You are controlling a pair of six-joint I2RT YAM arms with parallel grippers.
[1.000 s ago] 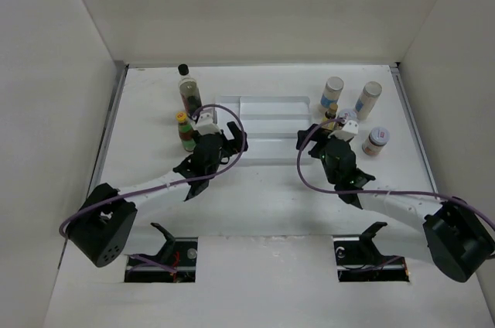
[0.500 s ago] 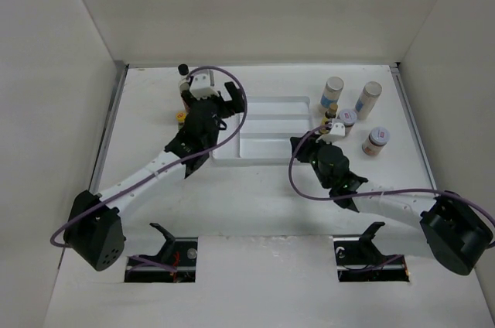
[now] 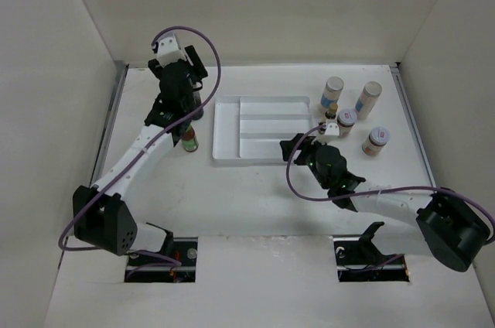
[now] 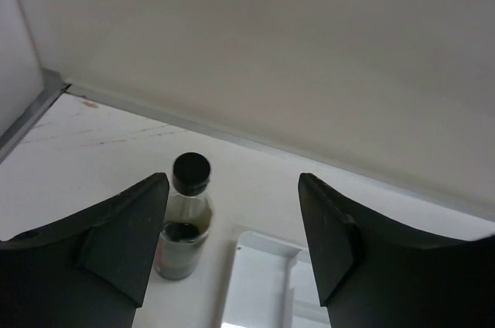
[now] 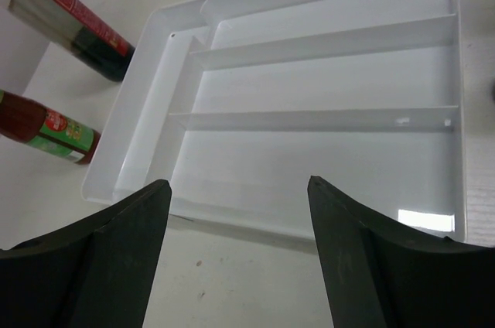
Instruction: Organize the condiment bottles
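Observation:
A tall clear black-capped bottle (image 4: 186, 220) stands at the back left, beside the white tray (image 3: 263, 104). My left gripper (image 4: 232, 189) hovers open above it, the bottle showing just inside the left finger and not touching either finger. A green-red bottle (image 3: 189, 140) stands nearer, left of the tray. My right gripper (image 5: 236, 189) is open and empty over the tray's front edge. In the right wrist view both left bottles appear: the tall one (image 5: 73, 26) and the green-red one (image 5: 46, 127). White shakers (image 3: 333, 93) (image 3: 368, 99) stand at the back right.
Two shorter white jars (image 3: 346, 121) (image 3: 376, 141) stand right of the tray, close to the right arm. The enclosure's back wall (image 4: 271, 34) rises just behind the tall bottle. The left wall is close beside the left arm.
The left arm swung from the tray's front-left corner up to the back left, over the tall bottle. The right gripper shifted left along the tray's front edge.

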